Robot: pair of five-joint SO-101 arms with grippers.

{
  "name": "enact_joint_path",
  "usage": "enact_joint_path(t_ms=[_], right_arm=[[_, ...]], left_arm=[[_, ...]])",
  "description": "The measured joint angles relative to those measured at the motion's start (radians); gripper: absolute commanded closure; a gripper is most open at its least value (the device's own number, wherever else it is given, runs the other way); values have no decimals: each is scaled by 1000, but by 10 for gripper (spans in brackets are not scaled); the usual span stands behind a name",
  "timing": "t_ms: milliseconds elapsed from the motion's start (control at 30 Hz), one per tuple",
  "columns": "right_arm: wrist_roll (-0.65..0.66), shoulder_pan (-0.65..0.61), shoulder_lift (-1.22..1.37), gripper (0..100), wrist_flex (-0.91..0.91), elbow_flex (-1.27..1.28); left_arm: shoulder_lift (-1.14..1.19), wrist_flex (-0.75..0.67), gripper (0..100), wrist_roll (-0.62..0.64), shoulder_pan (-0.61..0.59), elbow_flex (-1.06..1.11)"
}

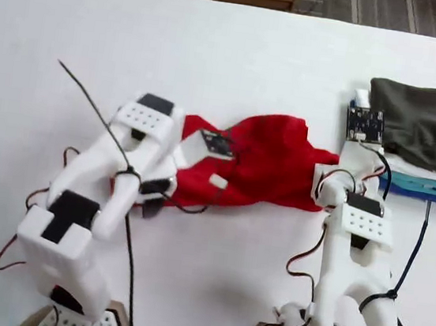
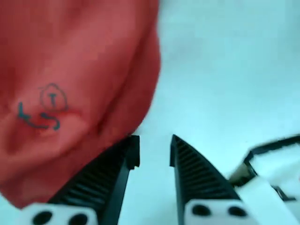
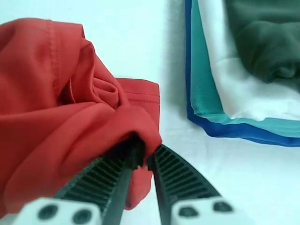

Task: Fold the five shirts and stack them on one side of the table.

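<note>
The red shirt (image 1: 265,165) lies crumpled in the middle of the surface (image 1: 255,56), not yet folded, with its cloth bunched in loose ridges. On the right side, just beside it, I see the stack (image 1: 430,149) of folded shirts: a dark green shirt (image 3: 262,42) on top, then a white shirt (image 3: 248,93), a teal shirt (image 3: 201,79) and a blue shirt (image 3: 234,133) at the bottom. That makes four done, so I judge that the red one is the last, and the step in hand is to spread it flat before folding. My right gripper (image 3: 145,152) is at the corner of the red shirt nearest the stack, and its jaws are closed on a fold of the red cloth. My left gripper (image 2: 154,150) is at the opposite edge of the shirt. Its jaws stand a little apart with nothing between them, and the red cloth lies just beside one finger. For the next move, I think the left gripper must go in and pinch that near edge. Then both arms can pull apart to stretch the shirt smooth on the surface. I must take care that the right arm does not drag the cloth against the stack, because it is very near and could be pushed out of order.
</note>
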Motion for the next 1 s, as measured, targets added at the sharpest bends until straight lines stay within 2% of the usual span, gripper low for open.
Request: enact_joint_path(t_ms=[300,433,867,933,1000], right_arm=[[0,0,0,978,0,0],[0,0,0,978,0,0],[0,0,0,978,0,0],[0,0,0,978,0,0],[0,-2,0,978,0,0]], left_arm=[[-2,-210,831,11,-29,160],[-3,-316,828,83,-94,163],[-3,-353,832,101,-173,124],[-2,-356,863,97,-187,98],[-2,-359,937,75,-203,75]])
